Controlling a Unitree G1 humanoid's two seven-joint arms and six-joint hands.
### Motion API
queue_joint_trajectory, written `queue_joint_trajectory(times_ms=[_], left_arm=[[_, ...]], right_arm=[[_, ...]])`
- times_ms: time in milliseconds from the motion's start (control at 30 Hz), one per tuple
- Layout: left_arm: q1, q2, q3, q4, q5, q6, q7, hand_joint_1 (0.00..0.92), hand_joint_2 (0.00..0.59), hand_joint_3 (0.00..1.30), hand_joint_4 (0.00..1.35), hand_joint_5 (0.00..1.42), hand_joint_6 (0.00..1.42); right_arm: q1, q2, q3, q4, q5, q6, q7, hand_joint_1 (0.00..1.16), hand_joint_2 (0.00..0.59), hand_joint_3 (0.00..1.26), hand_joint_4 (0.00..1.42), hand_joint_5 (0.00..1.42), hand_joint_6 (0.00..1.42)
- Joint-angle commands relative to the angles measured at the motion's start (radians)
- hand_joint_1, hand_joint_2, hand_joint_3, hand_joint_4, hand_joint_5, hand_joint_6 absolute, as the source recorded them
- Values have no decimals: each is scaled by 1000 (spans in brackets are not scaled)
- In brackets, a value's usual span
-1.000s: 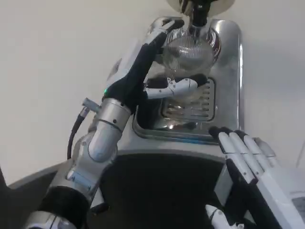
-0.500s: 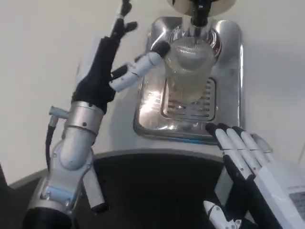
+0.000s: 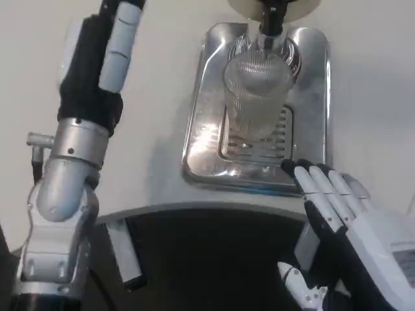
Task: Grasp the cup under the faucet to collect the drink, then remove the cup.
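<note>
while the clear ribbed plastic cup (image 3: pixel 257 97) stands upright on the slotted grille of the shiny steel drip tray (image 3: pixel 310 78), directly beneath the dark faucet spout (image 3: pixel 272 18), neither of my hands is touching it. my left hand (image 3: pixel 97 58) is raised well to the left of the cup, up near the top edge of the view; its fingertips run out of the picture, so i cannot tell whether its fingers are spread or curled, though nothing shows in it. my right hand (image 3: pixel 337 207) hovers low, nearer to me than the tray's front rim, fingers straight and slightly apart, holding nothing.

the cup sits ahead of my right hand and a little to its left. i cannot tell how much drink is in it; the walls are too see-through.

by my judgement the step is to take hold of the cup so it can collect the drink and then be removed. to do that well i would bring a hand in level from the side, wrap the fingers around the middle of the wall, and press lightly, since thin plastic should buckle easily. lifting out, i would first drop or slide clear of the spout, keeping the cup upright to avoid spilling.
</note>
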Motion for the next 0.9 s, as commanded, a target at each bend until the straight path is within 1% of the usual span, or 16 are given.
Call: queue_joint_trajectory(times_ms=[33, 133, 300, 467, 500, 600, 700, 833, 900], left_arm=[[15, -20, 7, -144, -84, 103, -27, 0, 148, 0, 0, 0, 0], [16, -34, 3, -221, -114, 160, -26, 0, 148, 0, 0, 0, 0], [20, -56, 2, -303, -148, 216, -24, 0, 153, 0, 0, 0, 0], [20, -60, -6, -334, -165, 268, -39, 0, 161, 0, 0, 0, 0], [19, -59, -12, -336, -165, 275, -46, 0, 171, 0, 0, 0, 0], [15, -56, -37, -328, -165, 299, -80, 0, 175, 0, 0, 0, 0], [14, -59, -50, -322, -159, 303, -99, 0, 177, 0, 0, 0, 0], [12, -48, -69, -317, -112, 264, -119, 0, 178, 0, 0, 0, 0], [15, -56, -77, -313, -112, 265, -132, 0, 180, 0, 0, 0, 0]], right_arm=[[-3, 1, 8, 6, 3, 11, 5, 330, 561, 35, 0, 0, 21], [-11, 3, 16, 6, 0, 17, 7, 334, 564, 38, 0, 0, 22], [-15, 8, 29, -2, -4, 23, 2, 339, 567, 43, 0, 0, 23], [-9, 7, 28, -9, 3, 22, -8, 343, 568, 45, 0, 0, 24], [-8, 7, 26, -9, 4, 23, -8, 344, 568, 46, 0, 0, 24], [-6, 8, 23, -9, 7, 25, -9, 347, 568, 51, 0, 0, 24], [-5, 9, 23, -8, 6, 26, -10, 349, 568, 53, 0, 0, 25], [-3, 8, 23, -4, 6, 26, -12, 349, 563, 55, 0, 0, 25], [-2, 8, 22, -4, 6, 27, -10, 349, 562, 55, 0, 0, 25]])
